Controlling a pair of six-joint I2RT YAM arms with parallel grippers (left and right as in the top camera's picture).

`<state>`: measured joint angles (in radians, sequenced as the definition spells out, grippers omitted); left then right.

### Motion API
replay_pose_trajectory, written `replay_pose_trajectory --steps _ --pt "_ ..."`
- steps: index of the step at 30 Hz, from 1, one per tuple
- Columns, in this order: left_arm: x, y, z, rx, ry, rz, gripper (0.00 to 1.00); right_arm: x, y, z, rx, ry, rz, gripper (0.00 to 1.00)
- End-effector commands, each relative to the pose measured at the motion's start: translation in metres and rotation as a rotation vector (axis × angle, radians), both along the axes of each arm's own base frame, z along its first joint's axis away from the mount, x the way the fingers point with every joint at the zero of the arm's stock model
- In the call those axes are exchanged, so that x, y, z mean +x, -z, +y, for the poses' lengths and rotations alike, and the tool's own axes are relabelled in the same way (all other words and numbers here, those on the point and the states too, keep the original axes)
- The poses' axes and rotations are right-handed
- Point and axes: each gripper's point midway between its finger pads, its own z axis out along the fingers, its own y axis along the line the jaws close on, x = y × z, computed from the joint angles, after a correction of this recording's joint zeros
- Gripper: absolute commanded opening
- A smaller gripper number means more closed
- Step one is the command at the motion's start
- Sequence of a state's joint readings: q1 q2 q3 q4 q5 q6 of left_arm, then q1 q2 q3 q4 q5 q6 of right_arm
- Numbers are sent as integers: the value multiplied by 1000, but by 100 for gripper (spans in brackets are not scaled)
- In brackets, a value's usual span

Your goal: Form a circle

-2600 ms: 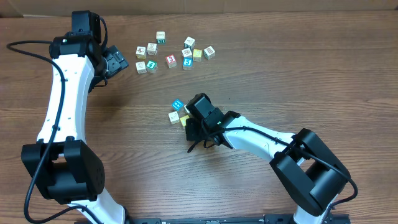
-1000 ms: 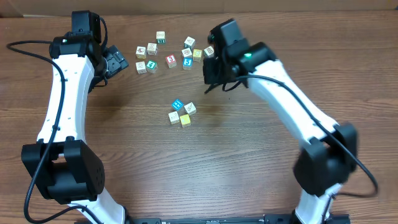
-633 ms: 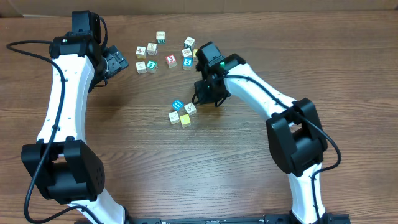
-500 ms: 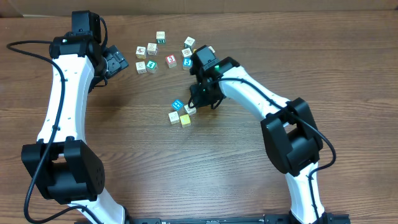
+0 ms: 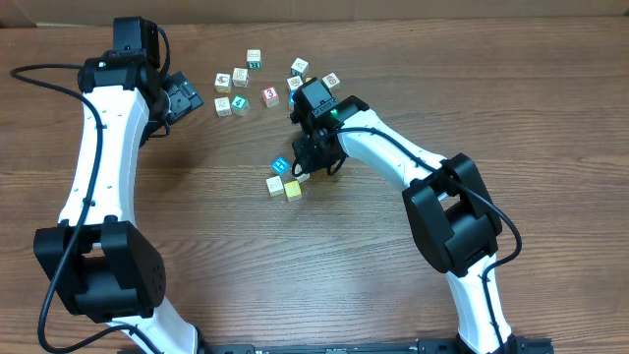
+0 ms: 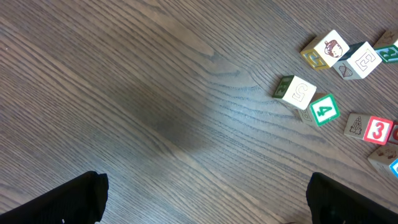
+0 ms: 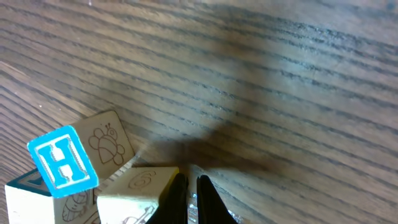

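The circle's cubes sit close together mid-table: a blue "H" cube (image 5: pixel 280 165), a whitish cube (image 5: pixel 274 184) and a yellow cube (image 5: pixel 293 189). Another whitish cube is mostly hidden under my right gripper (image 5: pixel 306 167). In the right wrist view the blue "H" cube (image 7: pixel 62 159) lies left, a bug picture on its side and a pale spiral-picture cube (image 7: pixel 139 186) below. My right gripper (image 7: pixel 191 190) is shut, holds nothing, and its tips rest against the spiral cube's right side. My left gripper (image 5: pixel 185 98) (image 6: pixel 208 202) hangs open over bare wood at far left.
Several loose cubes are scattered along the back, among them a red "3" cube (image 5: pixel 270 95) and a green "4" cube (image 5: pixel 241 103). The left wrist view shows a "5" cube (image 6: pixel 295 91) and the green "4" cube (image 6: pixel 324 109) at its right.
My right arm swung from the loose cubes at the back down and left to the tight group, staying shut. The left arm has not moved.
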<state>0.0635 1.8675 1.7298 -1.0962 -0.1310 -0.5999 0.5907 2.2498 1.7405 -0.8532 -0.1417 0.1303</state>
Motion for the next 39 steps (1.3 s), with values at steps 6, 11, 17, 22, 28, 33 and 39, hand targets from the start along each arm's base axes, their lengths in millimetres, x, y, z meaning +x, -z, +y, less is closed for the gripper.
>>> replay_pose_trajectory --steps 6,11,17,22,28,33,39 --pt "2 -13 0 2 1 -33 100 3 0 3 2 -10 -23 5" --pt "2 -13 0 2 0 -33 100 10 -5 6 18 -7 -48 5" --pt "2 -13 0 2 1 -33 99 19 -13 8 22 -2 -80 5" --pt "2 -13 0 2 1 -33 100 49 -29 1 -40 44 -219 4" --pt "2 -13 0 2 1 -33 100 79 -112 19 21 65 -347 3" --pt "2 -13 0 2 1 -33 100 94 -196 36 146 75 -467 3" --pt "2 -13 0 2 1 -33 100 87 -185 53 166 31 -442 4"
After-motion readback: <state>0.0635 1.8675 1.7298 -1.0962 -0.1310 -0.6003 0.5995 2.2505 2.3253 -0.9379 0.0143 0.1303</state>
